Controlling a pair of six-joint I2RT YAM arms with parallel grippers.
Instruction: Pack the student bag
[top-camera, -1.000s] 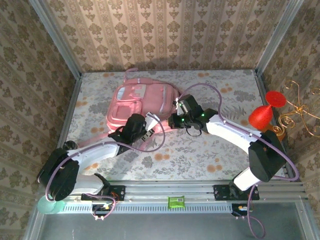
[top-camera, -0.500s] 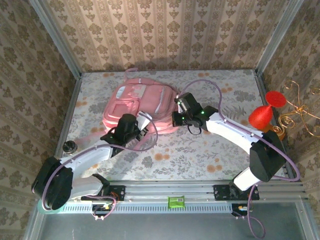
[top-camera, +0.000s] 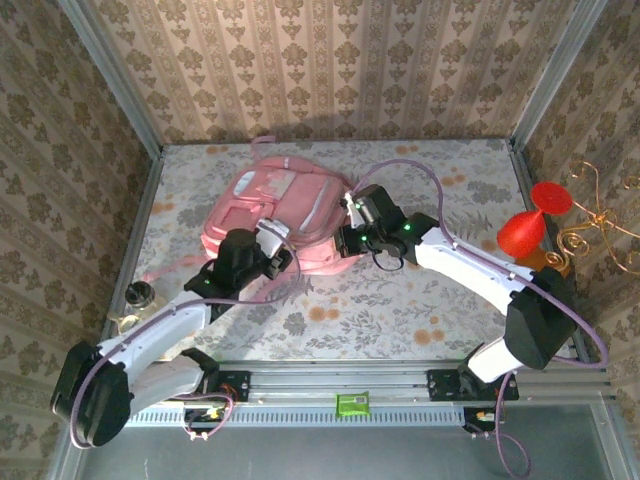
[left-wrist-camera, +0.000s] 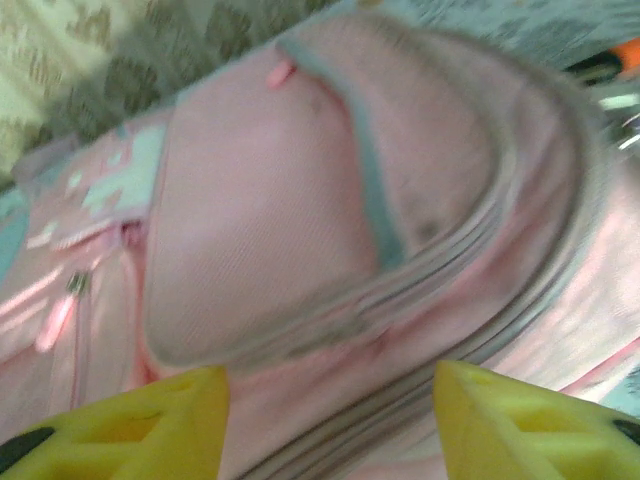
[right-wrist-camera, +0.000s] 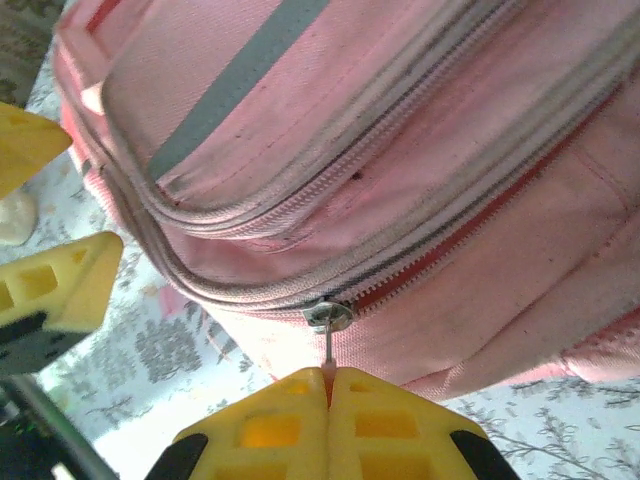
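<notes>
The student bag (top-camera: 270, 210), a big pink backpack with white patches, lies flat on the floral table at the back centre. My right gripper (right-wrist-camera: 328, 385) is shut on the thin pull tab of the zipper slider (right-wrist-camera: 328, 315) at the bag's near right corner (top-camera: 340, 245). The zip behind the slider shows a red gap. My left gripper (left-wrist-camera: 330, 420) is open at the bag's near edge (top-camera: 272, 255), and its yellow fingertips (left-wrist-camera: 500, 420) stand apart over the pink fabric (left-wrist-camera: 300, 220) with nothing between them. Those left fingers (right-wrist-camera: 60, 285) also appear in the right wrist view.
A small clear jar (top-camera: 138, 296) stands by the left frame rail. A red cone-shaped object (top-camera: 525, 230) and gold wire stand (top-camera: 600, 235) sit beyond the right edge. A green item (top-camera: 352, 404) lies on the front rail. Metal posts border the table.
My left gripper has opened and drawn a little leftward along the bag's near edge. The bag has shifted slightly left. My right gripper stays shut on the zipper pull.
</notes>
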